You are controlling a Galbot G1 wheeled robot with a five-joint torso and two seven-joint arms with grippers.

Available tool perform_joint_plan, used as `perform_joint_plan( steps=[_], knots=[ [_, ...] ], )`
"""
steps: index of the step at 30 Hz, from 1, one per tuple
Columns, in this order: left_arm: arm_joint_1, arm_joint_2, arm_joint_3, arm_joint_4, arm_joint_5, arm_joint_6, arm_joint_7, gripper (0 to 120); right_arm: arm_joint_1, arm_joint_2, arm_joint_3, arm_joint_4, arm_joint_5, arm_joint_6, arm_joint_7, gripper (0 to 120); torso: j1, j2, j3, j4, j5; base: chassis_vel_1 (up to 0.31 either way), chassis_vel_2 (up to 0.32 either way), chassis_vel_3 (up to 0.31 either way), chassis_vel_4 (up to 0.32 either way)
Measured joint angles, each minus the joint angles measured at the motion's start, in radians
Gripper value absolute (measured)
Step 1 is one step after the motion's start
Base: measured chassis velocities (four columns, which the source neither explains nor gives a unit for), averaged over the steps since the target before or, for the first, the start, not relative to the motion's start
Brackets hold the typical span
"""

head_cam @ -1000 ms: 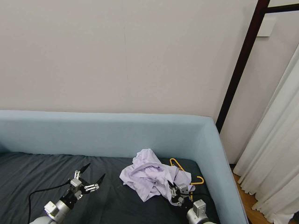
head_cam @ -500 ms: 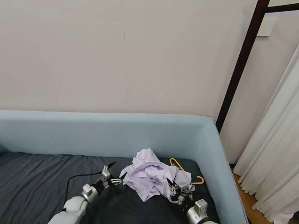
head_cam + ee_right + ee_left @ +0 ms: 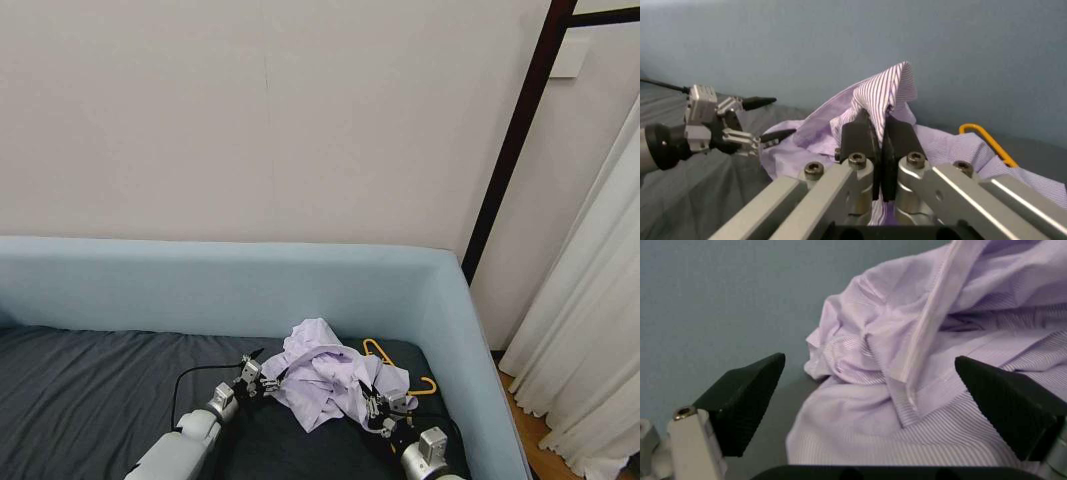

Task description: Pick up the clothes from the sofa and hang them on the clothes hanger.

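A crumpled lilac striped shirt (image 3: 325, 380) lies on the dark sofa seat near the right arm, with an orange hanger (image 3: 385, 353) poking out behind it. My left gripper (image 3: 262, 374) is open at the shirt's left edge; the left wrist view has its black fingertips (image 3: 747, 395) spread on either side of the folded shirt (image 3: 907, 390). My right gripper (image 3: 382, 407) is shut on a fold of the shirt at its right side. In the right wrist view its fingers (image 3: 860, 140) pinch a raised peak of shirt (image 3: 877, 95), and the left gripper (image 3: 750, 120) shows farther off.
The light blue sofa back (image 3: 220, 285) and right arm (image 3: 470, 380) enclose the seat. A dark clothes rack post (image 3: 510, 140) stands right of the sofa beside a white curtain (image 3: 590, 340). The dark seat (image 3: 80, 390) stretches to the left.
My left gripper has travelled right across the seat and now reaches the shirt's left edge, still open. The right gripper stays shut on the shirt.
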Motion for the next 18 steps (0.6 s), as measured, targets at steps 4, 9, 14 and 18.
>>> perform_joint_plan(
  steps=[4, 9, 14, 18],
  knots=[
    [0.009, -0.019, 0.004, 0.01, 0.044, 0.0, -0.044, 100, -0.003, -0.004, 0.0, 0.005, -0.001, 0.0, 0.0, 0, 0.0, 0.0, 0.0, -0.0002, -0.0001, 0.0, 0.0, 0.0, 0.0],
    [0.04, -0.034, 0.002, -0.02, 0.058, 0.018, -0.128, 96, -0.001, -0.007, 0.0, 0.009, -0.001, 0.0, 0.001, 0, 0.0, 0.0, 0.0, -0.0002, -0.0002, 0.0, 0.0, 0.0, 0.0],
    [0.057, -0.042, -0.003, -0.047, 0.058, 0.025, -0.145, 84, 0.003, -0.009, -0.003, 0.013, 0.001, -0.001, 0.002, 0, 0.0, 0.0, 0.0, -0.0001, -0.0001, 0.0, 0.0, 0.0, 0.0],
    [0.057, -0.047, -0.004, -0.05, 0.056, 0.026, -0.144, 71, 0.003, -0.011, -0.005, 0.015, 0.001, -0.001, 0.002, 0, 0.0, 0.0, 0.0, -0.0002, -0.0001, 0.0, 0.0, 0.0, 0.0]
  ],
)
